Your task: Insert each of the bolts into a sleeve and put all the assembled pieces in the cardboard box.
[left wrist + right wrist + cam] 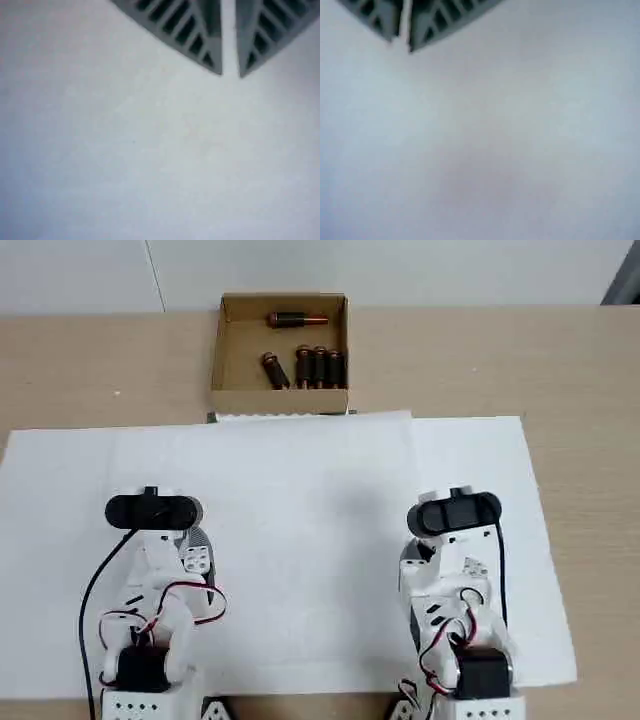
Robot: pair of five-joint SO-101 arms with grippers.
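Observation:
The cardboard box (pixel 232 350) stands at the back centre of the table, just beyond the white paper. Several dark brown assembled pieces lie inside it: one piece (pixel 297 318) crosswise at the far wall, and a row of pieces (pixel 320 367) along the near wall. The left arm (pixel 153 540) is folded back at the front left. The right arm (pixel 455 540) is folded back at the front right. My left gripper (pixel 230 72) is shut over bare paper, holding nothing. My right gripper (pixel 400 46) is likewise shut just above the paper with nothing in it.
A large white paper sheet (pixel 300 540) covers the table from the box to the front edge. Bare wooden tabletop (pixel 500 350) lies on both sides of the box. No loose bolts or sleeves lie on the sheet.

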